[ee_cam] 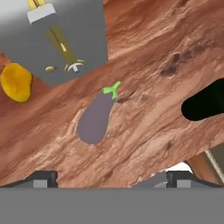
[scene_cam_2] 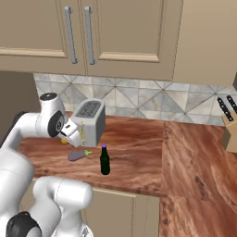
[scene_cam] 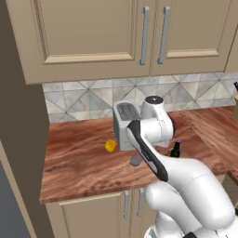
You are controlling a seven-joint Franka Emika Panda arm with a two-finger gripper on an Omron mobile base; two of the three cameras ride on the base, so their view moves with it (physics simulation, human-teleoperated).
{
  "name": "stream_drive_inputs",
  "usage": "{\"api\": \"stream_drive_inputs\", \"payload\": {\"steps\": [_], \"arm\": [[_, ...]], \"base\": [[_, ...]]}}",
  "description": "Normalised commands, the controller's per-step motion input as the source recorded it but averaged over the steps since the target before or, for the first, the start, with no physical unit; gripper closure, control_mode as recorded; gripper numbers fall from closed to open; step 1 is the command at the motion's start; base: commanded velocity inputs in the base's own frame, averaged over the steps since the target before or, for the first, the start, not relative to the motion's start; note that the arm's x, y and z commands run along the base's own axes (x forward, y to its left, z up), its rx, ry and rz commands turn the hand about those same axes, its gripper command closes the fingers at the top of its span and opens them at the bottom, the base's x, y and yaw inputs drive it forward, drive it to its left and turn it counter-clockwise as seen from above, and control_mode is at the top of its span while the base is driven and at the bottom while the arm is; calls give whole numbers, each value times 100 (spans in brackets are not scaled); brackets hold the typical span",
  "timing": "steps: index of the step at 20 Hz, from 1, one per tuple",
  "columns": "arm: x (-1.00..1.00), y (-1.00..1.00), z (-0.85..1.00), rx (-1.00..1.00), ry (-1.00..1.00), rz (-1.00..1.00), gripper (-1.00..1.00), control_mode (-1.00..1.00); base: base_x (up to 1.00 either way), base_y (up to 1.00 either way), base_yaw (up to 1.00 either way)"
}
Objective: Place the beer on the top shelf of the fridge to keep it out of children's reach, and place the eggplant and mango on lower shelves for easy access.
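Right now the tool (ee_cam: 111,178) hovers wide open, holding nothing, above the eggplant (ee_cam: 97,118) lying on the wooden surface (ee_cam: 144,135), mango (ee_cam: 16,82) beside the toaster (ee_cam: 65,35).

Two base cams sit behind the arm, looking forward and down at the wooden counter (scene_cam: 83,162) from either side. The left one has the arm rising at its lower right and faces the toaster (scene_cam: 126,125) against the tiled wall, beige cabinets above. The right one sees the same toaster from the other side, arm at lower left, plus more counter running right to a knife block (scene_cam_2: 229,125). Both share the eggplant (scene_cam_2: 77,155), the beer (scene_cam_2: 105,160) and the toaster. The hand cam looks down at the counter from close up, eggplant near centre, mango (ee_cam: 16,82) beside the toaster's side.
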Motion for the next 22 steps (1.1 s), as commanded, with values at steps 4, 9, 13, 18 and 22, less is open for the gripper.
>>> {"api": "stream_drive_inputs", "payload": {"steps": [4, 9, 13, 18, 22], "arm": [[43, -1, -41, 3, 15, -16, -100, -100], [41, -4, -49, 0, 13, -8, -100, -100], [24, 0, -52, 0, 6, -5, -100, -100], [12, 8, -52, 0, 0, -3, -100, -100], [13, 13, -49, 0, 0, -1, -100, -100]], "base": [[0, 0, 0], [0, 0, 0], [0, 0, 0], [0, 0, 0], [0, 0, 0]]}}
